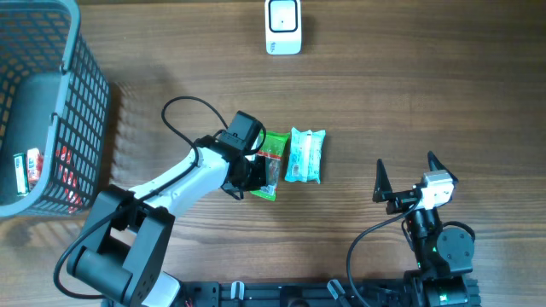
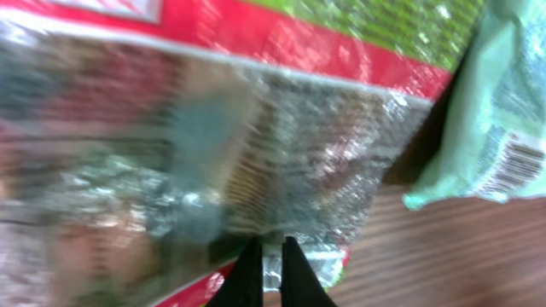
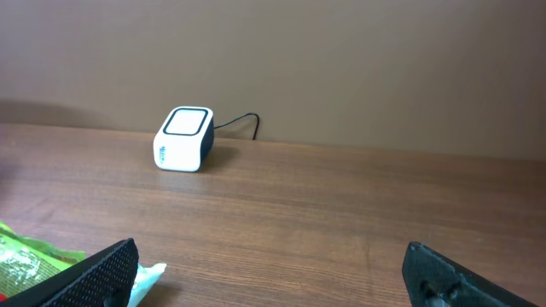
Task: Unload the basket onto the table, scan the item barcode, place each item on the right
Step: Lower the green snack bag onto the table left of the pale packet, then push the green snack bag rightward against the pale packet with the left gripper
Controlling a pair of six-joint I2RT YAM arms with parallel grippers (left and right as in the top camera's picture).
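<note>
A green and red snack packet (image 1: pixel 273 162) lies on the wooden table, and it fills the left wrist view (image 2: pixel 256 128). My left gripper (image 1: pixel 253 176) (image 2: pixel 273 256) is shut on that packet's near edge, with a strip of shiny foil pinched between the black fingers. A teal packet (image 1: pixel 304 155) lies right beside it, its barcode (image 2: pixel 514 162) facing up. The white scanner (image 1: pixel 283 27) (image 3: pixel 183 139) stands at the table's far edge. My right gripper (image 1: pixel 408 173) (image 3: pixel 273 269) hangs open and holds nothing, to the right of both packets.
A dark mesh basket (image 1: pixel 81 111) with a few items inside stands at the far left. The scanner's cable (image 3: pixel 239 122) runs off along the wall behind it. Bare wood (image 1: pixel 409 85) lies between the packets and the scanner.
</note>
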